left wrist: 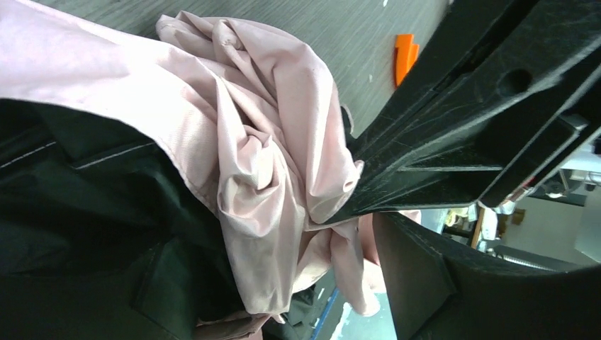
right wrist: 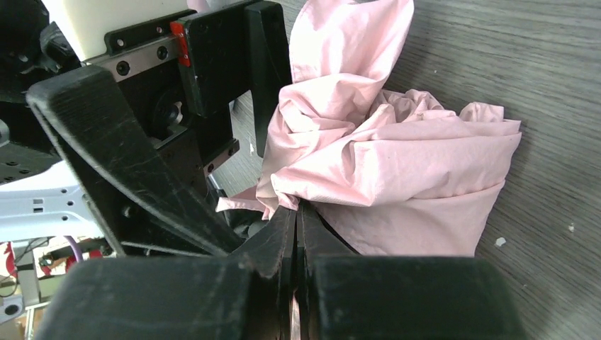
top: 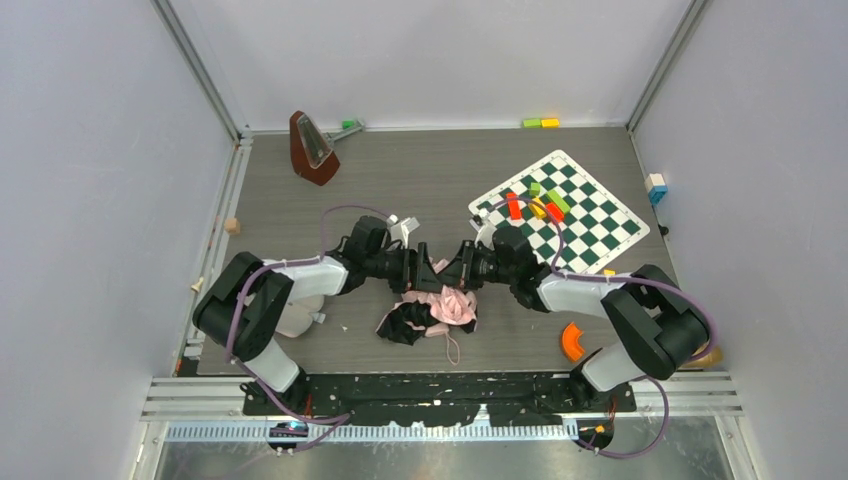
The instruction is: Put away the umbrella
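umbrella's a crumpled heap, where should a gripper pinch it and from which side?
Pinch the umbrella at its bunched pink folds, coming in low from the side: they rise in thick ridges that a gripper can close across, as the right gripper does. The black side lies flatter, and a pink handle shows.

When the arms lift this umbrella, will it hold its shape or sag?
Likely floppy: the umbrella lies as a crumpled heap of fabric, so it should sag from wherever the right gripper pinches it. Probably light, being mostly thin cloth. The loose strap may dangle or snag.
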You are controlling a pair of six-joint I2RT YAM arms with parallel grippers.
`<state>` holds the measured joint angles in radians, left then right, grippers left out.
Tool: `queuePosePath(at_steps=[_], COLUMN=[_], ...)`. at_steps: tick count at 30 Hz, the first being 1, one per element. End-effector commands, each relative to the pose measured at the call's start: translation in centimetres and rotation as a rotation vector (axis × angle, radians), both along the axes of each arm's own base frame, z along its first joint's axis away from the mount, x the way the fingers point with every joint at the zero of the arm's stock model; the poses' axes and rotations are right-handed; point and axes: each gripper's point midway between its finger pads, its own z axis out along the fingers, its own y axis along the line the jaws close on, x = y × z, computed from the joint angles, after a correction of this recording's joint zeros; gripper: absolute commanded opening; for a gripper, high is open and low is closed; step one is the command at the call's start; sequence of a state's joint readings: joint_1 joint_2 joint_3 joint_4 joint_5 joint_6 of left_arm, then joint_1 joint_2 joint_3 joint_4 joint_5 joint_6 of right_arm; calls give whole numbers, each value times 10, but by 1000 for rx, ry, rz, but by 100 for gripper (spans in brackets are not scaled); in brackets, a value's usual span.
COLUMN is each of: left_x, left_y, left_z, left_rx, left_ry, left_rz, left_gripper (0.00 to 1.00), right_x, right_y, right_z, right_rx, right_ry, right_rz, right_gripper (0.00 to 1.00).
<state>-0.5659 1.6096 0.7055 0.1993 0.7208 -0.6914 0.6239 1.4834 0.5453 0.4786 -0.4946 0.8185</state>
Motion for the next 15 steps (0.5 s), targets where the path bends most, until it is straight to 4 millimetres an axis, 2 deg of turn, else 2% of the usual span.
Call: queuePosePath(at_steps=[1, 6, 10, 12, 15], left_x=[23, 22, 15, 19, 23], left_y=[-13, -12, 5, 12, 18], left_z=[28, 13, -17, -24, -33], left_rx=[-132, -47, 193, 273, 348], left_ry=[-92, -79, -63, -75, -69], left_rz=[41, 26, 13, 21, 33], left_gripper=[88, 88, 74, 70, 54], right_x=[-13, -20, -18, -16, -14], right_y=[17, 33, 38, 39, 41], right_z=[23, 35, 46, 57, 71], right_rx=[110, 179, 195, 200, 218], right_ry=[-4, 24, 22, 7, 1], right_rz=[34, 66, 79, 80, 78], right_gripper=[5, 5, 5, 5, 5])
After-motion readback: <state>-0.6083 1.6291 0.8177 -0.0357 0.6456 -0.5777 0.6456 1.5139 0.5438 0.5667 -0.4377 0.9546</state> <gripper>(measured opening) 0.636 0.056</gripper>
